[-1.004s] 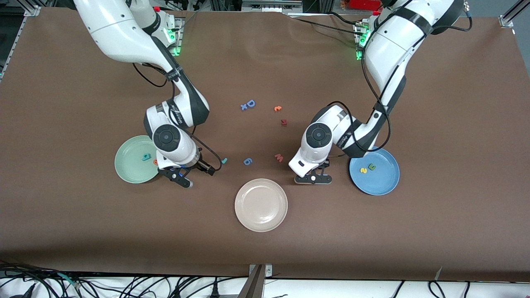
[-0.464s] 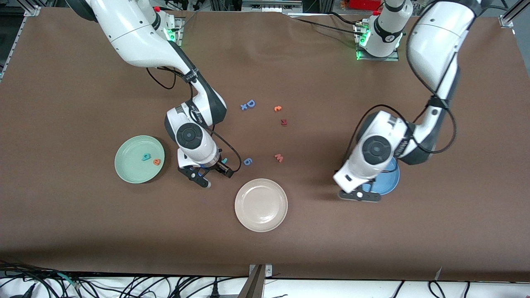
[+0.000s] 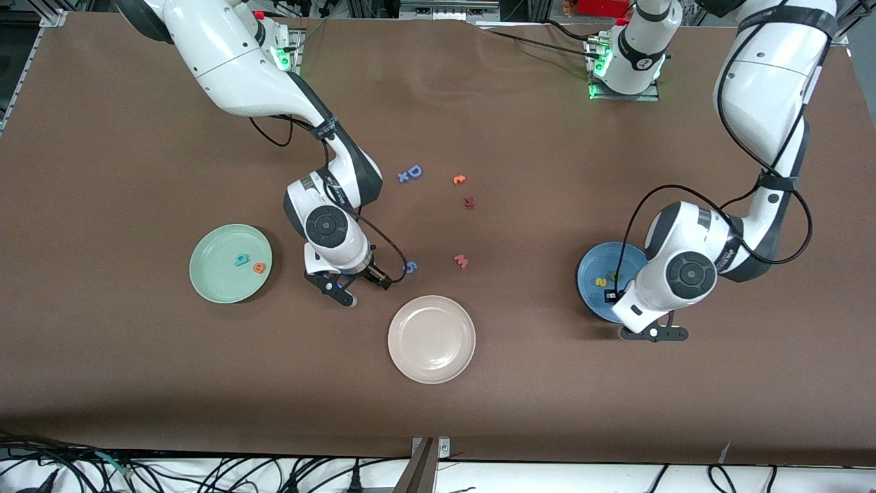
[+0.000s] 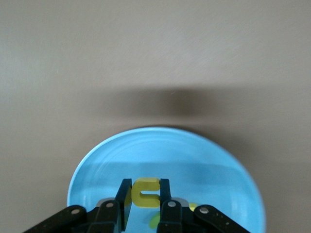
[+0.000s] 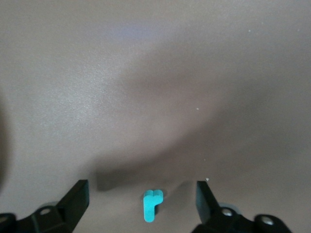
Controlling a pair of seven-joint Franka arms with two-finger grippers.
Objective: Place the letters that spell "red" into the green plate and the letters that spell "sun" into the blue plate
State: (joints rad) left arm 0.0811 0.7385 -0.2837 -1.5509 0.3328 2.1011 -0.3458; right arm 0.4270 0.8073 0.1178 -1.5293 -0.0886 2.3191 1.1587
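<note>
1 yellow "u" (image 4: pixel 146 192) is held clamped in the left gripper (image 4: pixel 145 206) over the blue plate (image 4: pixel 97 160); the right gripper (image 5: pixel 142 201), fingers spread, is poised over 1 teal "r" (image 5: pixel 152 204) on the tabletop (image 3: pixel 547 383).

d (image 3: pixel 241 259), e (image 3: pixel 259 268) in green plate (image 3: pixel 212 274) | r (image 5: pixel 152 204) on table between right pincer's (image 5: pixel 143 201) fingers

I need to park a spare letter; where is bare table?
Bare: the stretch between the beige plate and the blue plate, and nearer the camera than the green plate. Crowded: around the big blue D and pink w.
</note>
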